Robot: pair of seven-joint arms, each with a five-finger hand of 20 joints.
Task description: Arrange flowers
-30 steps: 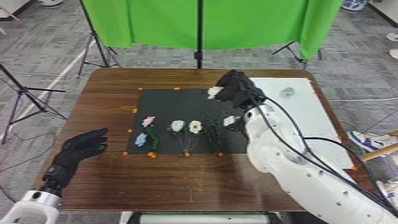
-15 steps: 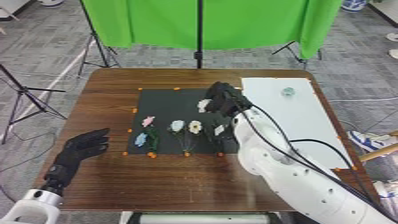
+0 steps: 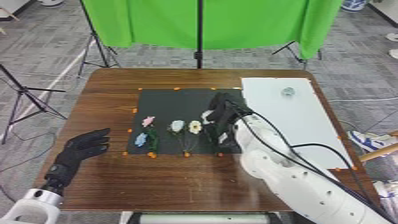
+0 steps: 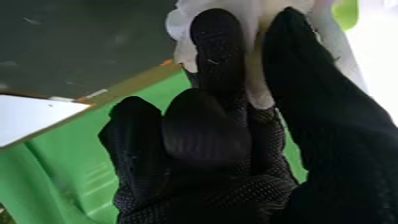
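Left hand (image 3: 82, 146) above the table's (image 3: 169, 187) left edge, fingers loosely spread, nothing in it. Blue flower (image 3: 140, 140) at the mat's (image 3: 178, 102) near-left corner, pink flower (image 3: 148, 121) by its left edge. White flower (image 3: 177, 126) and cream flower (image 3: 195, 126) lie toward the mat's near edge. Right hand (image 3: 224, 107) is over the mat's right part, thumb and finger pinching a pale bloom (image 4: 253, 15) by its petals. Looks featherlight, head soft, easily creased; stem probably thin and bendy. Better grip is just under the head, light squeeze, or petals may fold or slip. Clear vase (image 3: 287, 91) stands near the white board's (image 3: 289, 125) far edge; likely smooth, tippy if bumped.
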